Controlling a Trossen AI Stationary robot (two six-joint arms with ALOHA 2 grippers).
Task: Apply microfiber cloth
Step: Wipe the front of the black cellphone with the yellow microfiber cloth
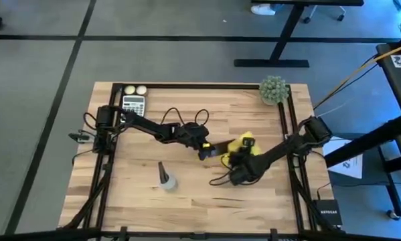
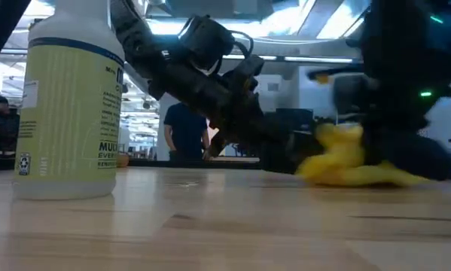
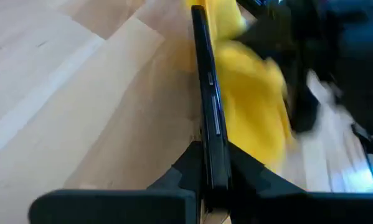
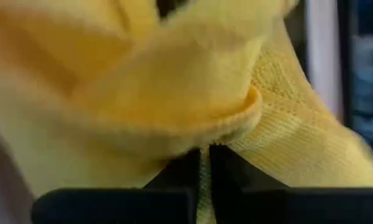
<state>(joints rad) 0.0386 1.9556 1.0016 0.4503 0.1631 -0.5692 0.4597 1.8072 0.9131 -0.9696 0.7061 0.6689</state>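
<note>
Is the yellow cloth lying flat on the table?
No, the yellow cloth is bunched up, pinched in the right claw.

high view looks straight down on the whole desk (image 1: 254,201); low view sits at desk level, facing the room. both wrist views sit close against the microfiber cloth (image 3: 254,112), shared by all.

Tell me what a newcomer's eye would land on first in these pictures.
The bright yellow microfiber cloth, bunched at the table's middle-right, stands out first; the right gripper is shut on it. Beside it the left gripper clamps a thin black smartphone on edge, against the cloth. The spray bottle looms large in the low view, standing toward the table's front.
</note>
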